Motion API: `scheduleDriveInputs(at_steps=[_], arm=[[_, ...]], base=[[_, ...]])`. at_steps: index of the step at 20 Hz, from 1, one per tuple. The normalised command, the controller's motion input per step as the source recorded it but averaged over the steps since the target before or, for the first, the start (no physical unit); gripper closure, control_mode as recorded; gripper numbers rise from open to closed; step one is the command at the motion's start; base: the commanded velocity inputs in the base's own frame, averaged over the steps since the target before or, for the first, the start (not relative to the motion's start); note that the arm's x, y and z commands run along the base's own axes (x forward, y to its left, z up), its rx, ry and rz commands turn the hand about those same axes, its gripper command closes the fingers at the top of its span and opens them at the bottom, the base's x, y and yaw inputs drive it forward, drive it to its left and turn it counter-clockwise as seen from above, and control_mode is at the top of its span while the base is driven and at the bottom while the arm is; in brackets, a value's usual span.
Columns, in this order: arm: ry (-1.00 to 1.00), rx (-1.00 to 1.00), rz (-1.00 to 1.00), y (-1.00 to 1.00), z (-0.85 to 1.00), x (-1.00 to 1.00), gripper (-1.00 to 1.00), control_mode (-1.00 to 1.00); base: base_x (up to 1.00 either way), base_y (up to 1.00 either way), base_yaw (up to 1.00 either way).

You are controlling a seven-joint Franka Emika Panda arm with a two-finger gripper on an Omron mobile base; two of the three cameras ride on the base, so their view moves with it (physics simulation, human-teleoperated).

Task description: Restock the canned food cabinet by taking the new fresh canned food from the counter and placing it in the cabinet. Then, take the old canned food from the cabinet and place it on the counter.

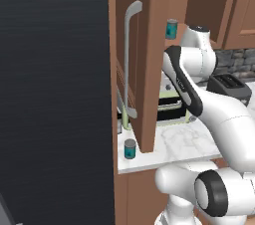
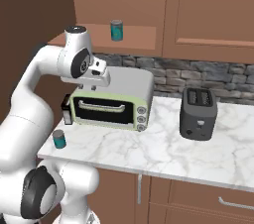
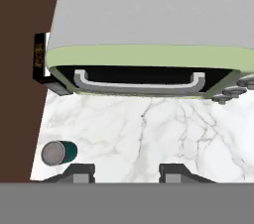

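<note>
A white marble counter (image 2: 198,153) ran under reddish-brown wall cabinets and a stone backsplash. The gripper (image 3: 126,172) hung high over the counter's front edge, looking straight down, its fingertips (image 3: 79,172) apart with nothing between them. One teal can (image 3: 58,152) stood upright near the counter's left corner, offset to the left of the fingers and well below them. Another teal can (image 2: 116,30) stood on the open cabinet shelf (image 2: 139,34) above. A green toaster oven (image 2: 111,101) sat just behind the hand, crowding any descent; a dark toaster (image 2: 198,114) stood well apart to the right. The open cabinet door (image 1: 142,59) flanked the left.
</note>
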Motion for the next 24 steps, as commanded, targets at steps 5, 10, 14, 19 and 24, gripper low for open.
scheduleDriveInputs(at_steps=[5,10,14,19,24], arm=[[0.00,0.00,0.00,0.00,-0.01,-0.25,-1.00,-1.00],[0.00,0.01,0.10,0.01,-0.43,-0.46,-1.00,-1.00],[0.00,0.00,0.18,0.24,-0.66,-0.26,-1.00,-1.00],[0.00,-0.01,0.23,0.51,-0.77,-0.05,-1.00,-1.00],[0.00,-0.07,0.22,0.66,-0.76,-0.02,-1.00,-1.00]], base=[[0.00,0.00,0.00],[0.00,0.00,0.00],[0.00,0.00,0.00],[0.00,0.00,0.00],[0.00,0.00,0.00]])
